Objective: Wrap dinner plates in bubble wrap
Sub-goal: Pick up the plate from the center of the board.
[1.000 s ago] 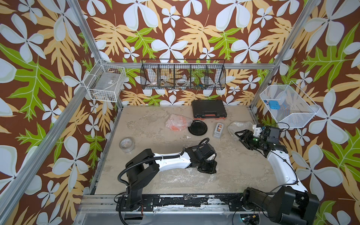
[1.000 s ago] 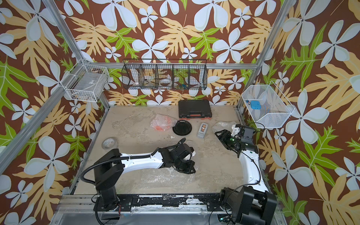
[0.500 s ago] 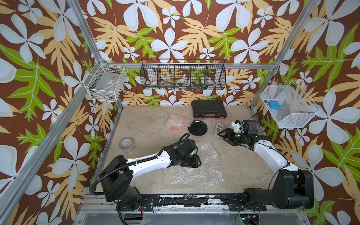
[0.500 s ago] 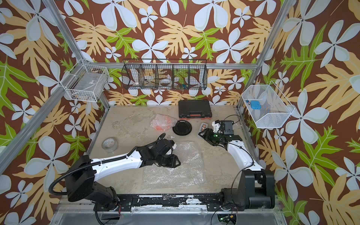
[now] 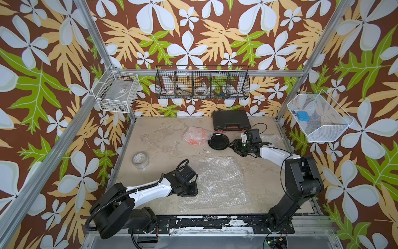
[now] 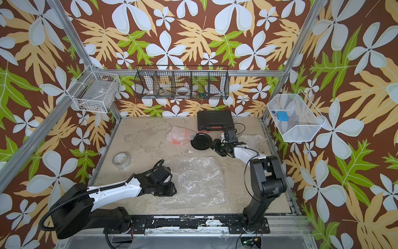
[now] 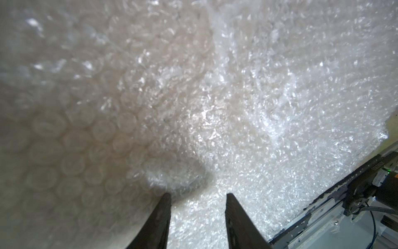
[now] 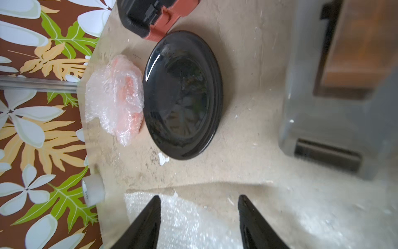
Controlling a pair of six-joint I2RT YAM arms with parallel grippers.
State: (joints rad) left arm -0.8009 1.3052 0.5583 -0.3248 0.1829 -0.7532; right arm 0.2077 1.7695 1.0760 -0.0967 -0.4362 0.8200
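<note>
Sheet of bubble wrap [image 5: 213, 183] lies flat on the tabletop [image 5: 163, 146], near the front edge. Left gripper [image 7: 198, 195] sits low at the sheet's left edge, jaws moderately parted with nothing between them. Black plate [image 5: 218, 141] lies bare further back, just beside the orange plate [image 5: 195, 136], which is bundled in wrap. Right gripper [image 8: 199, 196] is near the black plate, jaws apart and empty.

Black plate [image 5: 218, 141] glossy; orange plate [image 5: 195, 137] under clear whitish bubble wrap [image 5: 215, 183]; table [image 5: 163, 138] mottled beige; case [image 5: 230, 122] black, red-trimmed
</note>
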